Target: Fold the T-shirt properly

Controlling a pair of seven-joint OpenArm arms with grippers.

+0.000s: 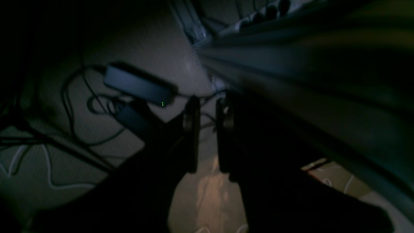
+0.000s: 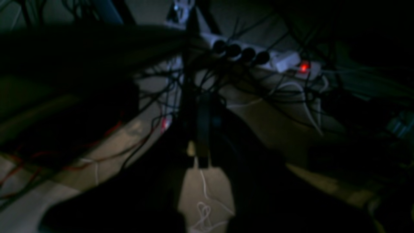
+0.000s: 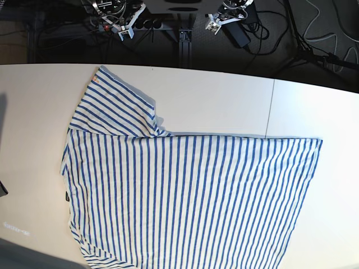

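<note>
Blue-striped cream cotton fills the near side of the white table (image 3: pixel 224 95): the T-shirt (image 3: pixel 190 196) lies spread flat, its body running from the left edge almost to the right, one sleeve (image 3: pixel 112 106) angled up toward the far left, a small dark tag (image 3: pixel 66 196) at its left edge. I count one shirt, one sleeve showing, one tag, one table. The other sleeve I cannot find; it may be tucked under or past the near edge. Beyond the table's far rim both arms hang back over the dark floor, well apart from the cloth. The left gripper (image 1: pixel 207 129) shows a narrow gap between its jaws with nothing in it; the right gripper (image 2: pixel 202 129) is pressed closed, also holding nothing. Past them lie cables, a dark power brick (image 1: pixel 139 85) and a power strip (image 2: pixel 258 56) with its red light on. The trouble I'd expect: the shirt's lower hem seems to overhang the near edge, so a one-sided pull could drag it off or skew the stripes; a shallow pinch could lift only the top layer; and arms swinging up from there could snag those cables.
</note>
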